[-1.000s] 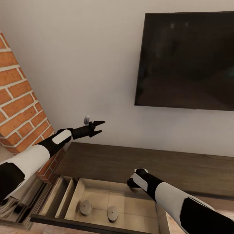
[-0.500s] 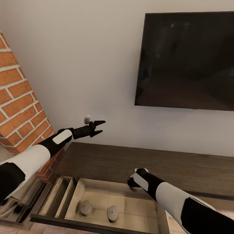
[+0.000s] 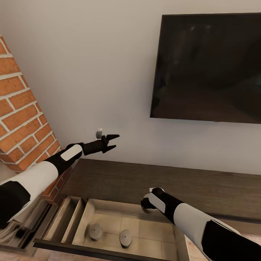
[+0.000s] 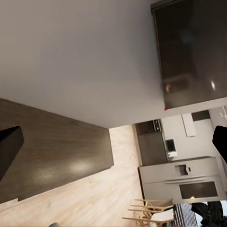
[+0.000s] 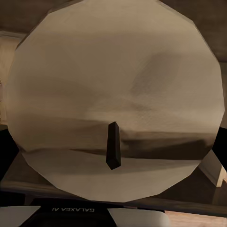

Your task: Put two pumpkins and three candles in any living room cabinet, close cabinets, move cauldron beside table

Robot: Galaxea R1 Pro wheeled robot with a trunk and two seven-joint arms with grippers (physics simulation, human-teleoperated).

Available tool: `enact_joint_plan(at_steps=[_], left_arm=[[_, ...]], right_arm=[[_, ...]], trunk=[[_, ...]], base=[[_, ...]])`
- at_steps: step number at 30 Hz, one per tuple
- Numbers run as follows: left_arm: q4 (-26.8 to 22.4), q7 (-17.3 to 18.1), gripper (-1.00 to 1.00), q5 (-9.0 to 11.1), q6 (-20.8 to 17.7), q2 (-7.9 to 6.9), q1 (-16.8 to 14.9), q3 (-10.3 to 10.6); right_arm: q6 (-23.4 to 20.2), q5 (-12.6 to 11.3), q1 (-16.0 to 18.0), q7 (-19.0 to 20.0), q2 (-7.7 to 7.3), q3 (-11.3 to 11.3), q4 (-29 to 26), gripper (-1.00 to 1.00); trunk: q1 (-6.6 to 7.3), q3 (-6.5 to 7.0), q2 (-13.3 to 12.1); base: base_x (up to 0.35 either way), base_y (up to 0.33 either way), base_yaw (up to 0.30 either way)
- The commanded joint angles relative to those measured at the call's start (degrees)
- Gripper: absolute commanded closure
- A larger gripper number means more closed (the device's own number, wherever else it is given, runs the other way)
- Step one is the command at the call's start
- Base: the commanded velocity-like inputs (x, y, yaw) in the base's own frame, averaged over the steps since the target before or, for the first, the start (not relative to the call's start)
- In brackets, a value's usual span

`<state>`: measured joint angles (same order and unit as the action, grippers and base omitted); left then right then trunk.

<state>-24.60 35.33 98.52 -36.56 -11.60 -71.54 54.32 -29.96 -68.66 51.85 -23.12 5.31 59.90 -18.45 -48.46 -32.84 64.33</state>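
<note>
A grey-beige candle (image 5: 113, 80) with a dark wick sits between the fingers of my right gripper (image 5: 112, 156), which is shut on it. In the head view that arm's wrist (image 3: 152, 201) hangs over the back edge of the open drawer (image 3: 152, 232) of the low dark-brown cabinet (image 3: 174, 185). Two more candles (image 3: 95, 232) (image 3: 125, 238) stand on the drawer floor at its left. My left gripper (image 3: 111, 142) is open and empty, held up in front of the wall above the cabinet's left end. The pumpkins and the cauldron are out of view.
A large dark TV (image 3: 210, 69) hangs on the wall above the cabinet. A brick fireplace (image 3: 21, 119) rises at the left, close to the left arm. In the left wrist view, wood floor (image 4: 94, 198), a fridge (image 4: 184, 179) and chairs lie beyond the cabinet's end.
My left gripper has drifted slightly to the right. The right arm with the candle has hardly moved.
</note>
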Motion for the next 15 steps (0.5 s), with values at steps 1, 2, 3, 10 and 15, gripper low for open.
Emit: enact_joint_plan(at_steps=[1, 2, 3, 10, 15], left_arm=[[0.04, 0.0, -1.0, -0.01, 0.0, 0.11, 0.0, 0.0], [0.04, 0.0, -1.0, -0.05, 0.0, 0.19, 0.0, 0.0], [0.01, 0.03, -1.0, -0.07, 0.0, 0.23, 0.0, 0.0], [-0.09, 0.09, -1.0, -0.09, 0.0, 0.67, 0.0, 0.0], [-0.09, 0.09, -1.0, -0.12, 0.0, 0.79, 0.0, 0.0]], right_arm=[[-0.01, 0.03, 0.0, 0.0, -0.01, 0.0, 0.0, 1.0], [-0.01, 0.02, 0.0, 0.0, 0.0, -0.02, -0.01, 1.0], [-0.03, -0.01, 0.0, 0.0, 0.02, -0.03, -0.01, 1.0], [-0.09, -0.15, 0.0, -0.08, 0.1, -0.02, 0.06, 1.0], [-0.1, -0.16, 0.0, -0.08, 0.37, 0.02, 0.08, 1.0]], trunk=[[0.0, 0.0, 0.0], [0.0, 0.0, 0.0], [0.0, 0.0, 0.0], [0.0, 0.0, 0.0], [0.0, 0.0, 0.0]], base=[[0.0, 0.0, 0.0], [0.0, 0.0, 0.0], [0.0, 0.0, 0.0], [0.0, 0.0, 0.0], [0.0, 0.0, 0.0]])
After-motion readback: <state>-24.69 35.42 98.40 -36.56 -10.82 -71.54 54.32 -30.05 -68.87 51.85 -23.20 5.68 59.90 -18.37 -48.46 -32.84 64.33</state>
